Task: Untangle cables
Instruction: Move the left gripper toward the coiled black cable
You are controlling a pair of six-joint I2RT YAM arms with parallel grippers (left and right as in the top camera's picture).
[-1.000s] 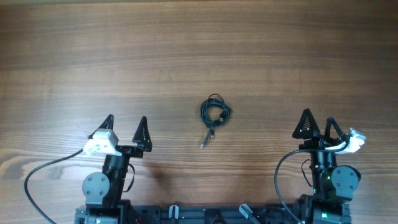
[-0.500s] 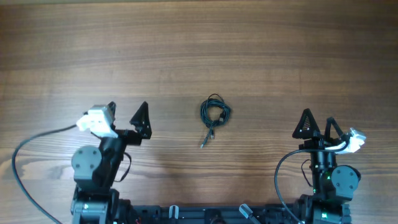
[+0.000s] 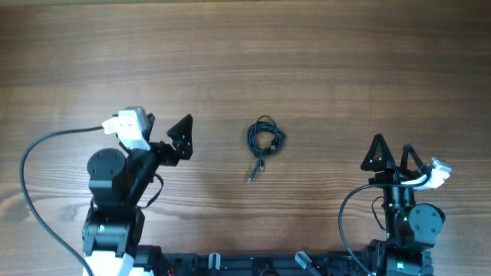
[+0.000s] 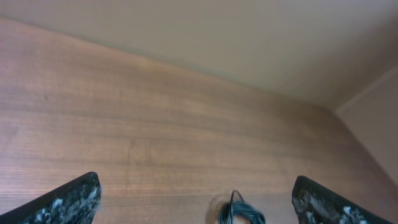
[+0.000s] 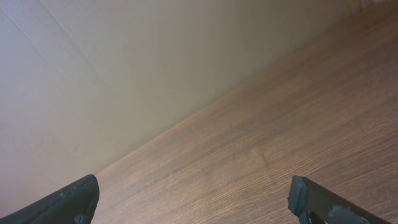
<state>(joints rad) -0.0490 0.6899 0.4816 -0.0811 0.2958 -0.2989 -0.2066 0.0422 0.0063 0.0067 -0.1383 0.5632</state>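
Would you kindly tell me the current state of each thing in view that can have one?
cables: tangled into one small coiled bundle lying on the table, one end trailing towards the robot's side, touched by nothing.
left end effector: open, empty, apart from the bundle, facing it.
right end effector: open, empty, well off to the bundle's side.

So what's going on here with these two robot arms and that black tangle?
Nothing is being handled yet. The small bundle of thin black cables lies coiled in the middle of the wooden table, untouched. The left gripper is open and angled toward the bundle, well short of it. The right gripper is open too, near its own base, holding nothing.
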